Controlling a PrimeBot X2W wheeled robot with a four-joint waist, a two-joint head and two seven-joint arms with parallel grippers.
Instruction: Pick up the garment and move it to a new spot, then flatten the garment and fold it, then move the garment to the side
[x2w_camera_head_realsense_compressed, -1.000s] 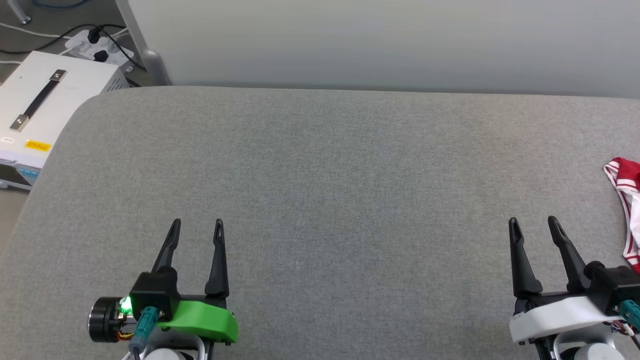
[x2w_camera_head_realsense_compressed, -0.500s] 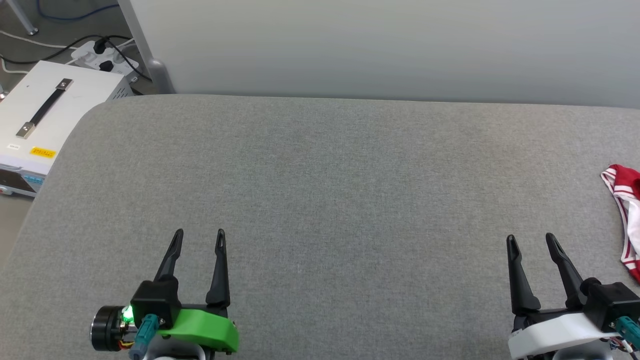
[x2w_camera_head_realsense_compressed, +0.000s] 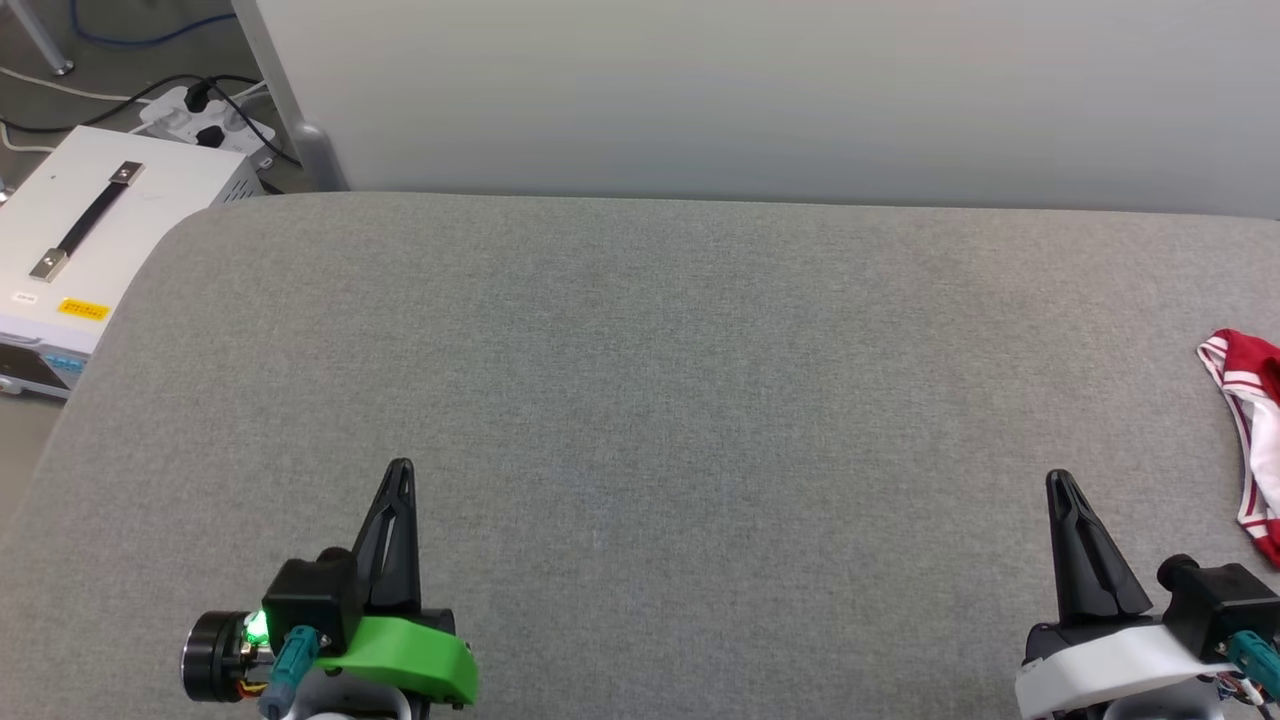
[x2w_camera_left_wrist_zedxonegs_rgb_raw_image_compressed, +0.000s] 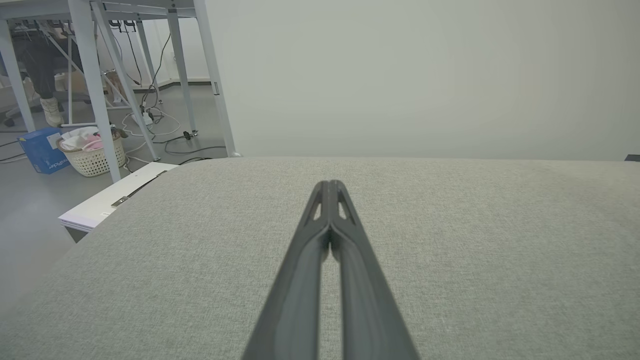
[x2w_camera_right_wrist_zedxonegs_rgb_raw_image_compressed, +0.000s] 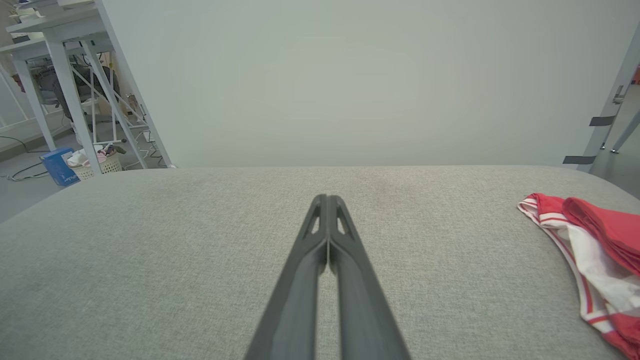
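- One desk (x2w_camera_head_realsense_compressed: 640, 400), a broad top covered in grey fabric, lies bare across its whole middle. In my judgement, that open stretch is the natural room for spreading cloth flat.
- One white case (x2w_camera_head_realsense_compressed: 95, 230) with a black handle stands off the desk's left corner, well apart from the work.
- One garment (x2w_camera_head_realsense_compressed: 1252, 372) lies at the desk's far right. It is red and white with striped trim, bunched in soft folds, and the picture's edge cuts it off. From the right wrist view (x2w_camera_right_wrist_zedxonegs_rgb_raw_image_compressed: 595, 235) I cannot quite tell whether it is folded or merely heaped.
- The scene fits two readings: a shirt waiting to be carried to the middle, or one already folded and set to the side. The pictures do not settle which.
- Either way, doing this well means getting the whole garment in sight before judging it. The fingers should also stay clear of the striped hem so nothing drags.
- There are two end effectors. The left end effector (x2w_camera_head_realsense_compressed: 400, 478) sits at lower left. The right end effector (x2w_camera_head_realsense_compressed: 1060, 485) is near the garment but apart from it. Each has two dark fingers clenched tip to tip on nothing, over bare desk.
- On the floor beyond are one woven basket (x2w_camera_left_wrist_zedxonegs_rgb_raw_image_compressed: 92, 155) and one blue box (x2w_camera_left_wrist_zedxonegs_rgb_raw_image_compressed: 44, 150).
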